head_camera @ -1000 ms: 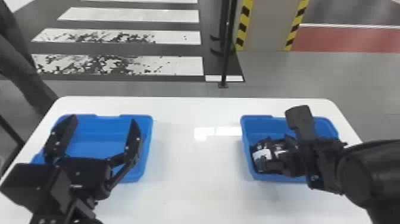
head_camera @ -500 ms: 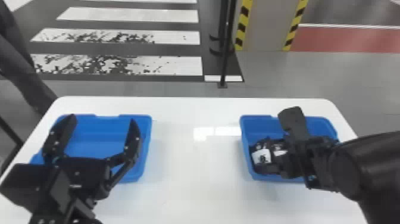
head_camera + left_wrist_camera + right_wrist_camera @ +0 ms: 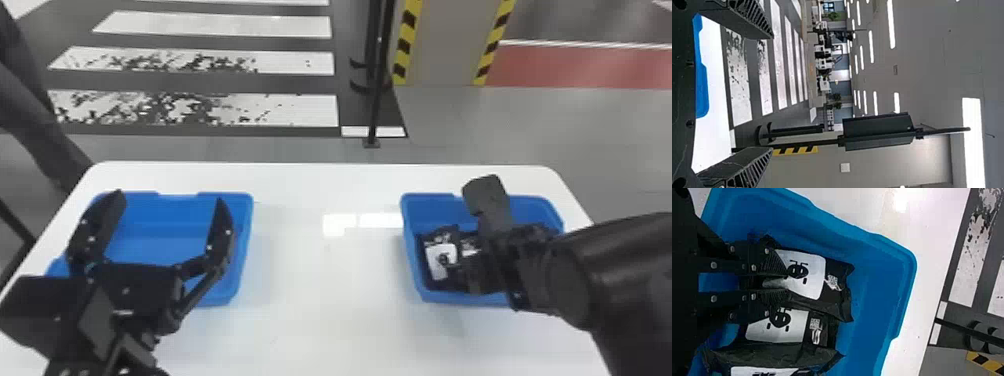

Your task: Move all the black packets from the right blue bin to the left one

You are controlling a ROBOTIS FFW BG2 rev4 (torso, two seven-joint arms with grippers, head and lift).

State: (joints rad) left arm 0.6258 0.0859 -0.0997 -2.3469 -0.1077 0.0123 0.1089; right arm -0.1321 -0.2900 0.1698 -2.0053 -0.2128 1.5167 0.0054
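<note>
Head view: blue plastic left bin (image 3: 245, 235) sits near left edge of white tabletop (image 3: 320, 300); no packet visible inside, part hidden. Black two-finger left gripper (image 3: 169, 196) is over it, fingers spread, holding nothing. Near right edge, blue plastic right bin (image 3: 431, 211) contains black plastic packets (image 3: 440, 260) with white labels.

Left wrist view: fingers wide apart.

Right wrist view: black two-finger right gripper (image 3: 785, 282) pinches one packet inside right bin; at least two others lie beside. Transfer seems at beginning: lifting, carrying, placing all remain.
</note>
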